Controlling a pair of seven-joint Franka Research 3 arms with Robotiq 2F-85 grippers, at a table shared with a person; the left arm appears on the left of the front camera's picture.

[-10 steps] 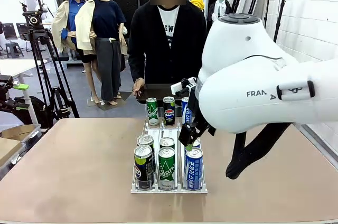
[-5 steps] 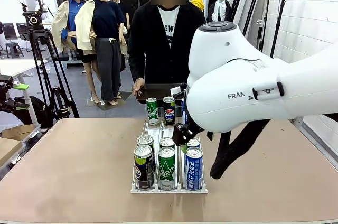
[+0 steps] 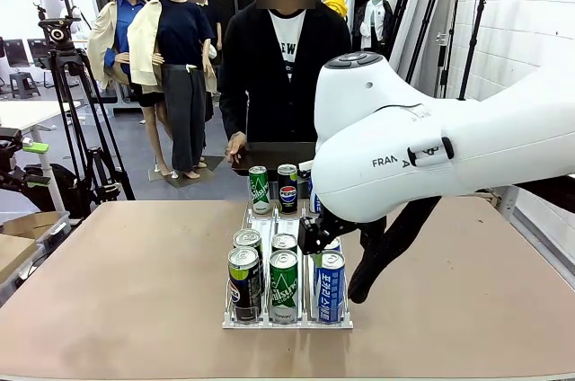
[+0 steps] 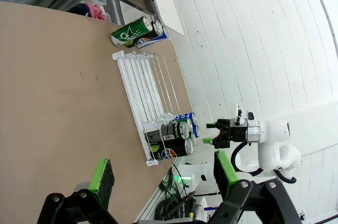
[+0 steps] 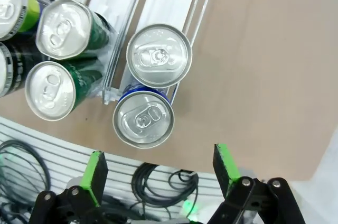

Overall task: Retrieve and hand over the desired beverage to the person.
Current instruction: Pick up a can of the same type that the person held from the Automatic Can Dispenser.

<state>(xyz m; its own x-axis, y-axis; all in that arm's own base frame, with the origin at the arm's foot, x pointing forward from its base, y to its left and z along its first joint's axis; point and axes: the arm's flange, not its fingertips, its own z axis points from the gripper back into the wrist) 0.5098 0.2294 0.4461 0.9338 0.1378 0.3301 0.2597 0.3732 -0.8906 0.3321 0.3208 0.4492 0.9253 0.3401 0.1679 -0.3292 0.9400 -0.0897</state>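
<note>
While the left tool (image 4: 163,171) hangs with its jaws apart, well away from the rack (image 3: 287,323) and no threat to it, the risk sits further right. On the tabletop (image 3: 117,291) the rack holds tight lanes of drinks, with a black can (image 3: 243,278), a green can (image 3: 284,282) and a blue can (image 3: 330,284) at the front. Nothing shows which one the person (image 3: 284,66) across the tabletop wants, so the wrong drink may be lifted. Over the blue lane hovers the right tool (image 3: 314,235), jaws wide apart and empty. If it comes down off-centre, a finger may strike the green can alongside or catch the rear can (image 5: 158,55) close behind the blue one. Either could tip a can.
</note>
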